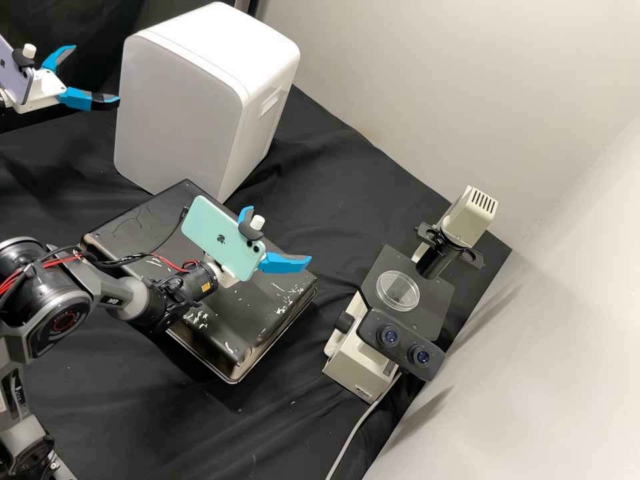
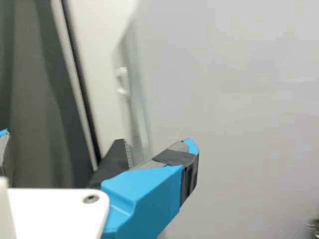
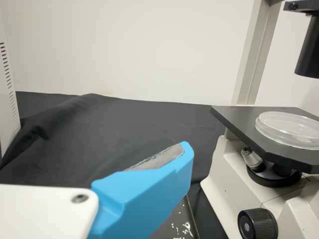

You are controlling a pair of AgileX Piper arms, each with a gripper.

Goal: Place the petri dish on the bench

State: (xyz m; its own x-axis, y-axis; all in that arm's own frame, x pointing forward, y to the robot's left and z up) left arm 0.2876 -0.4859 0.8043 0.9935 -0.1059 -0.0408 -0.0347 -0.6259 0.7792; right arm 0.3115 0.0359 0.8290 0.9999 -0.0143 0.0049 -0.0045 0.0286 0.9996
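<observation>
Your dark grey right arm (image 1: 127, 297) carries the right gripper (image 1: 277, 235) empty, with the clear round plastic petri dish (image 1: 398, 290) well apart from it.
Its two blue fingers stand spread, holding nothing, above the scuffed black metal tray (image 1: 267, 327). You'll find the petri dish lying flat on the black stage of the beige microscope (image 1: 363, 360), beyond the fingertips and off the black-clothed bench (image 1: 133, 413). Your left gripper (image 1: 93, 75), likewise spread and empty, hangs just beside the tall white box (image 1: 200, 100).
</observation>
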